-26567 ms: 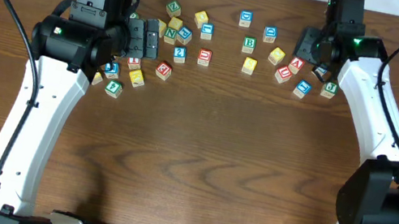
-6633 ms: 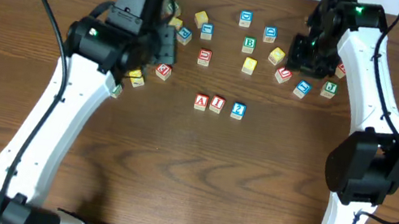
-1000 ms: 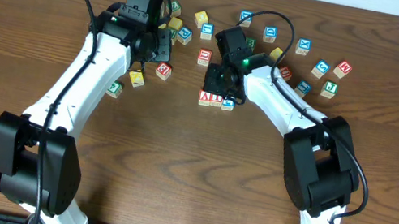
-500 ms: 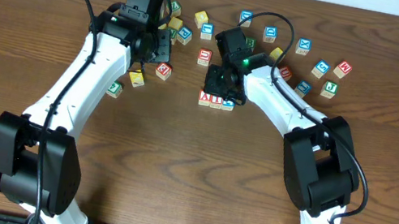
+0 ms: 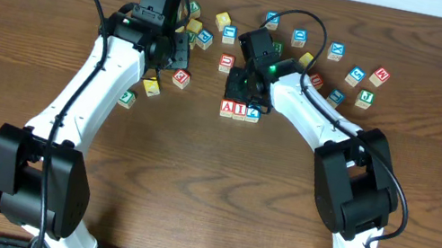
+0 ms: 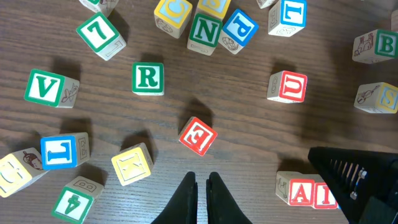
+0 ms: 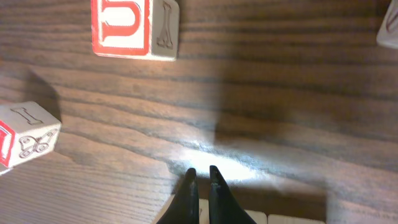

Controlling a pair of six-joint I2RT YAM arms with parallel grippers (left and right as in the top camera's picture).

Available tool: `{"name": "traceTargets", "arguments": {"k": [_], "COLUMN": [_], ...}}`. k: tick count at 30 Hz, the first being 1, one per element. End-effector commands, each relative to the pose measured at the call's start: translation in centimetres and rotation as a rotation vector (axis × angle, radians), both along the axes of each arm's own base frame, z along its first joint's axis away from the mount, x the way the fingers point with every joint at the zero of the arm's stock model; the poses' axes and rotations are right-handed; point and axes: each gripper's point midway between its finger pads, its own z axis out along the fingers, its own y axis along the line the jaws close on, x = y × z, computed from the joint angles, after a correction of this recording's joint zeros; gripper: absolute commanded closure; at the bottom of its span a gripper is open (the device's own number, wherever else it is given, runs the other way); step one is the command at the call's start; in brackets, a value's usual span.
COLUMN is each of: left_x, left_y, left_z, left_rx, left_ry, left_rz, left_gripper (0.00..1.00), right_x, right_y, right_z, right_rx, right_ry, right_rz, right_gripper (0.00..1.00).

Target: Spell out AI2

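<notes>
1. The right gripper (image 5: 243, 90) is hovering just above the middle of the overhead frame. In the right wrist view its fingers (image 7: 190, 186) are pressing together with nothing between them.
2. The left gripper (image 5: 173, 45) is sitting in the upper left of the overhead frame. In the left wrist view its fingers (image 6: 185, 198) are almost touching and holding nothing.
3. The A block (image 5: 228, 107), I block (image 5: 240, 109) and 2 block (image 5: 252, 112) are lying side by side in a tight row at the centre of the overhead frame, reading AI2. The spelling looks complete.
4. The row is lying just below the right gripper in the overhead frame, with the I block nearest its fingertips.
5. Likely risk: as it is pulling away, the right arm could dip or swing towards the bottom of the frame. The closed fingertips would then be knocking the I block and breaking the line.
6. Smaller risk: the left gripper is hanging near a loose red E block (image 6: 199, 135). A sweep towards the lower right of its wrist view could be pushing that block into the A.
</notes>
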Motion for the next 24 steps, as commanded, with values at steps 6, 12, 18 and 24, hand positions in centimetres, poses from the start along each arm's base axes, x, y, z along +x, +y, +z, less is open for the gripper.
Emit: {"name": "traceTargets", "arguments": {"k": [6,12,18,24], "left_x": [-0.2,-0.2,-0.2,-0.2], "left_y": [0.3,0.3,0.3,0.3], "left_z": [-0.7,-0.7,-0.7,-0.7], "left_rx": [0.01,0.01,0.009,0.01], "left_ry": [0.017,0.017,0.017,0.017], "left_rz": [0.011,0.011,0.011,0.011], "left_gripper": [0.92,0.92,0.92,0.92], "right_x": [0.4,-0.3,-0.8,-1.2], "right_y": [1.1,1.9,2.3,2.2], "right_z": [0.0,0.0,-0.1,-0.2], "right_rx": [0.001,0.014,0.01,0.003], "right_ry": [-0.043,-0.03,-0.021,-0.006], "right_rz": [0.06,0.084,0.097,0.099], "right_gripper": [0.96,0.98,0.99,0.99]}}
